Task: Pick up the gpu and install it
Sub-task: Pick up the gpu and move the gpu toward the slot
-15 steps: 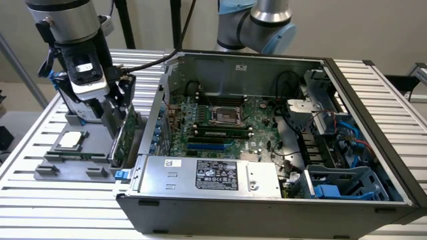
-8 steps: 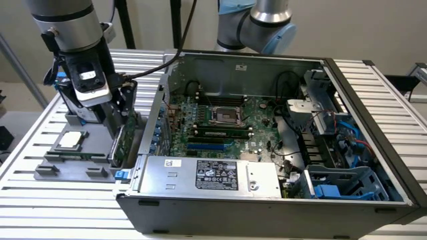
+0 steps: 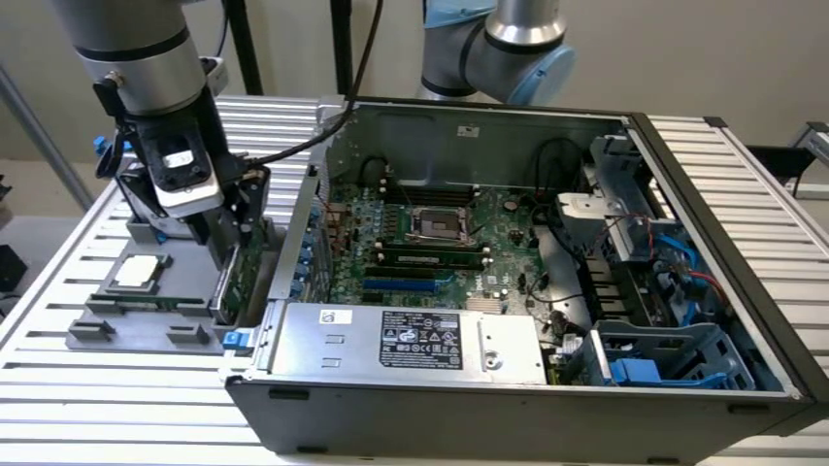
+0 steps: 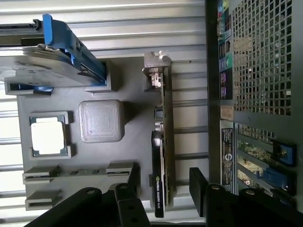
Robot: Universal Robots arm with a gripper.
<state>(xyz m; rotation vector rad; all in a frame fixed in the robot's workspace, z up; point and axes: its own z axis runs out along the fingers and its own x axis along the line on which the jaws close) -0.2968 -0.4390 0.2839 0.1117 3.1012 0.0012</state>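
The gpu (image 4: 161, 137) stands on its long edge in a slot of the grey fixture tray (image 4: 132, 90), black shroud to one side and silver bracket (image 4: 155, 66) at its far end. In the exterior view the gpu (image 3: 229, 277) shows as a thin green edge just outside the open computer case (image 3: 725, 291), at the exterior view's left. My gripper (image 4: 163, 191) hangs right over the card, open, with one black finger (image 4: 129, 203) on each side and a gap between each finger and the card. In the exterior view the gripper (image 3: 231, 233) is low, at the card's upper edge.
On the tray lie a hard drive in a blue-handled carrier (image 4: 47, 66), a square processor chip (image 4: 47, 137), a grey block (image 4: 101, 120) and a narrow memory stick (image 4: 75, 172). The case's perforated back panel (image 4: 260, 61) runs close beside the card. A second arm (image 3: 506, 44) stands behind the case.
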